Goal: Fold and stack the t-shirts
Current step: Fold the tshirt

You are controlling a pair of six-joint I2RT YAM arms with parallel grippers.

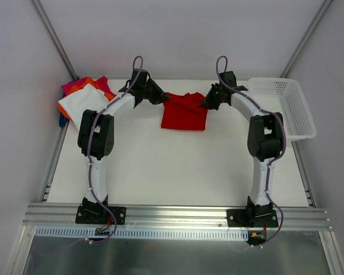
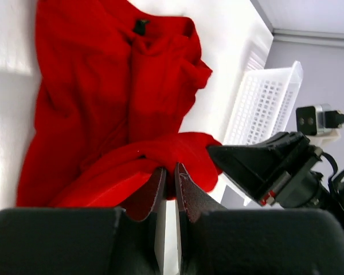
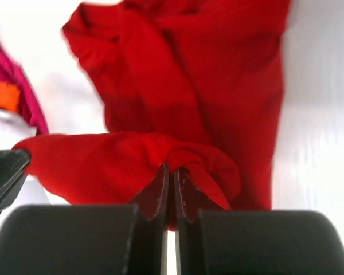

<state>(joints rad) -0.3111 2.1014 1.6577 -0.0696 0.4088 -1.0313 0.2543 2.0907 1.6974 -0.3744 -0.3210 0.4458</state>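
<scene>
The bright red t-shirt point(image 1: 184, 113) lies partly folded at the far middle of the table. My left gripper point(image 1: 162, 98) is shut on its far left edge, red cloth pinched between the fingers point(image 2: 169, 172). My right gripper point(image 1: 206, 103) is shut on its far right edge, cloth bunched at the fingertips point(image 3: 172, 172). Both hold the top edge a little above the table. A stack of folded shirts sits at the far left: white point(image 1: 83, 102) on top, orange point(image 1: 86, 82) and magenta point(image 1: 101, 81) beneath, blue point(image 1: 62, 121) at the edge.
A white plastic mesh basket point(image 1: 292, 106) stands at the far right, also in the left wrist view point(image 2: 261, 106). The right gripper's black body point(image 2: 264, 163) shows close beside the left fingers. Metal frame rails run along the table's sides and near edge.
</scene>
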